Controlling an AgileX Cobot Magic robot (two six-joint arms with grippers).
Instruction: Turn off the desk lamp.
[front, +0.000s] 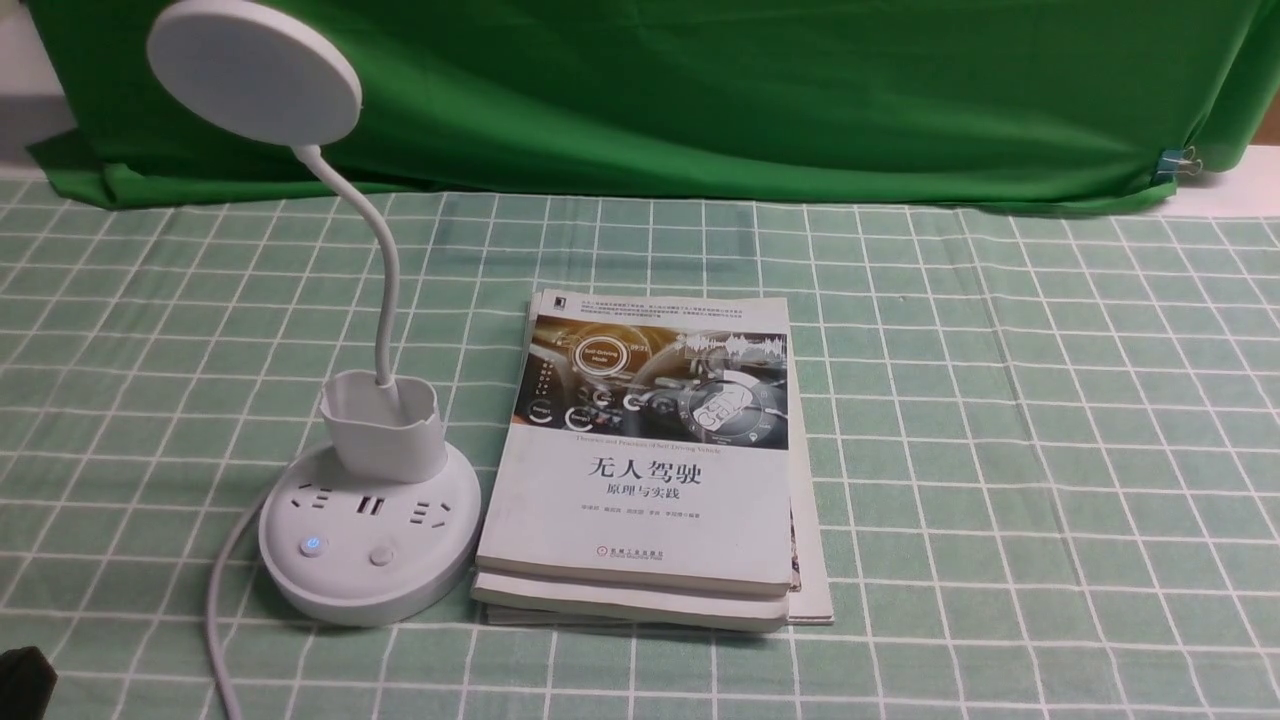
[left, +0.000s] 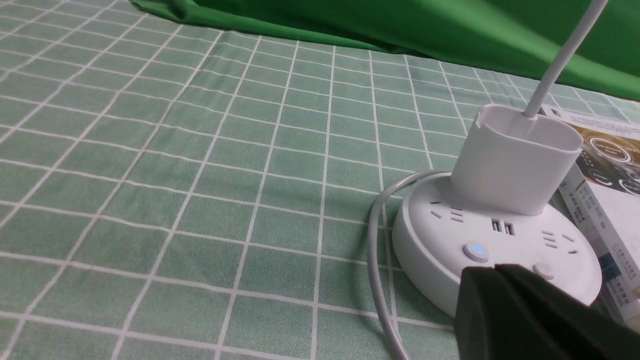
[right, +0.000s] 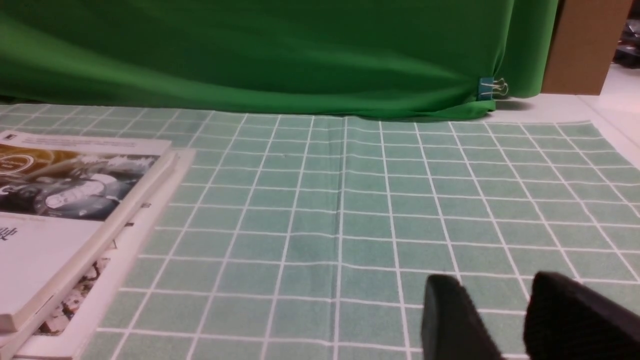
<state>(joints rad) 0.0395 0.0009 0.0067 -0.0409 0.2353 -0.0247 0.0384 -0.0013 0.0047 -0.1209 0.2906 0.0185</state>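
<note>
- The white plastic desk lamp (front: 370, 520) with a flat round disc head, a thin gooseneck, a small cup holder and a round socket base is seen standing upright on the surface, just ahead of the left hand (left: 495, 272).
- On the top of the base, a round button lit blue (left: 475, 251) is found directly beyond the tip of the left hand, and a plain white round button (left: 543, 270) lies beside it, partly hidden by that hand.
- The black fingers of the left hand are shown pressed together with no gap visible between them; nothing is held, and whether the base is touched cannot be told.
- In the front view only a dark corner of the left hand (front: 25, 682) is seen, on the near side of the base.
- A white power cord (left: 377, 265) is seen curving from the base toward the left hand's side.
- A stack of white paperback books (front: 645, 470) with a dashboard photo on the top cover is laid flat, just beside the base, on the side away from the left hand.
- The right hand (right: 505, 320) is seen with its two black fingers parted by a clear gap, empty, low over the surface, with the books well off to its inner side.
- The surface is covered by a pale green cloth with a white grid (front: 1050, 450), and a bright green fabric backdrop (front: 750, 90) is hung beyond both hands.
</note>
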